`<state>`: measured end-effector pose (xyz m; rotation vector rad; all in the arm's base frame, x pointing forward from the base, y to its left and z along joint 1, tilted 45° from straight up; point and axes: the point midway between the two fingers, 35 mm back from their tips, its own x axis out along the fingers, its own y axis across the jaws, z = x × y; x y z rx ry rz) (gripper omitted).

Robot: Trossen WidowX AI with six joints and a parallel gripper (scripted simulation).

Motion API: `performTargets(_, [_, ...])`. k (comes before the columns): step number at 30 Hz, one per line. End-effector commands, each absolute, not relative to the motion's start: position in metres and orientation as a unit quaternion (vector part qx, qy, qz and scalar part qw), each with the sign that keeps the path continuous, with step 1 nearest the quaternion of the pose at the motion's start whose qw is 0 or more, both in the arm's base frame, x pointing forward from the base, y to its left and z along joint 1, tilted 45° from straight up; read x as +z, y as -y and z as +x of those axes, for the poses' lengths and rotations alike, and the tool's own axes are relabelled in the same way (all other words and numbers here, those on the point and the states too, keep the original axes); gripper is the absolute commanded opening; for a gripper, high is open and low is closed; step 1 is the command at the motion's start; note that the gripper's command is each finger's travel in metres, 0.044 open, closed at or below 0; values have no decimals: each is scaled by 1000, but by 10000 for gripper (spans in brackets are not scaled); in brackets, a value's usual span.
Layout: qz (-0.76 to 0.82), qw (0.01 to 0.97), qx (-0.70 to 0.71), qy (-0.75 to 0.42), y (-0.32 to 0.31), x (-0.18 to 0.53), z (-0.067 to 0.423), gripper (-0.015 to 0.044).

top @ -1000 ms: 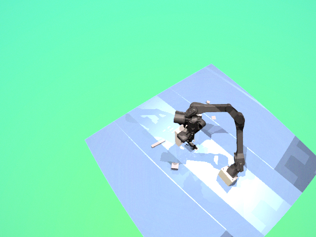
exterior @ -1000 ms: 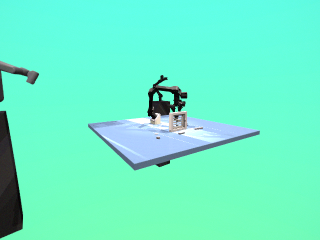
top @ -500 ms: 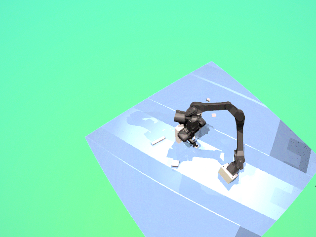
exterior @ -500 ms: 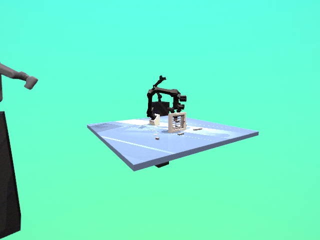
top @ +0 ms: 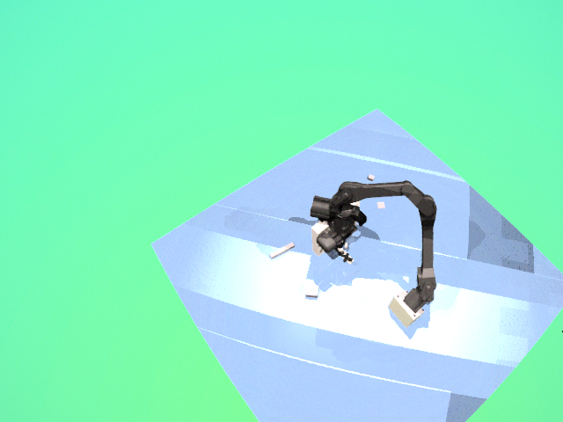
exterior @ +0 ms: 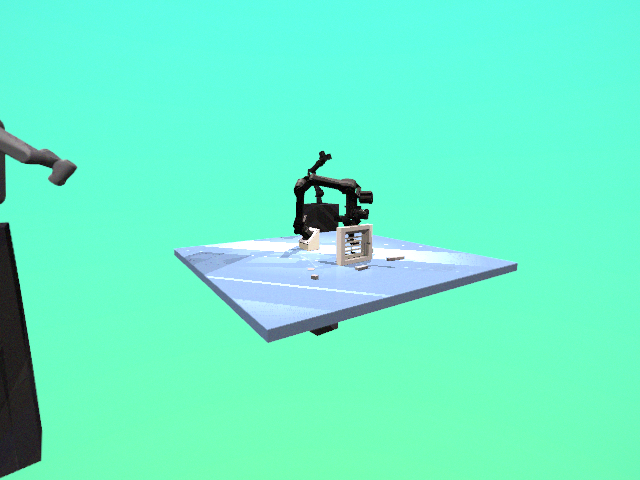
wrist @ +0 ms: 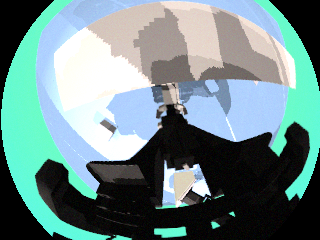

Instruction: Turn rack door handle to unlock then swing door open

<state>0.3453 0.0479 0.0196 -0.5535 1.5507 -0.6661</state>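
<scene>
dark handle (wrist: 173, 117) sits clenched in the angular black gripper (top: 346, 225) (exterior: 352, 233) (wrist: 175, 130), near a pale, square-cornered frame (top: 316, 240) (exterior: 340, 249) (wrist: 107, 57).

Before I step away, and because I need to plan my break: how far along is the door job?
The reach looks done: the gripper is at the rack frame. In hand: it's shut on what appears to be the handle. I can't confirm any turning or swing. Letting go and withdrawing remain.

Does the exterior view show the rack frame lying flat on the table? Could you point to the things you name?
No, the rack frame (top: 315, 240) (exterior: 341, 246) stands upright on the table (top: 363, 386) (exterior: 289, 304), its opening facing sideways.
</scene>
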Motion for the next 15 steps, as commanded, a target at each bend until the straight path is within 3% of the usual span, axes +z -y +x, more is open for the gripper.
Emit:
performTargets(1, [-243, 631, -290, -677, -47, 20, 346, 27])
performTargets(15, [-410, 538, -89, -731, -47, 20, 346, 27])
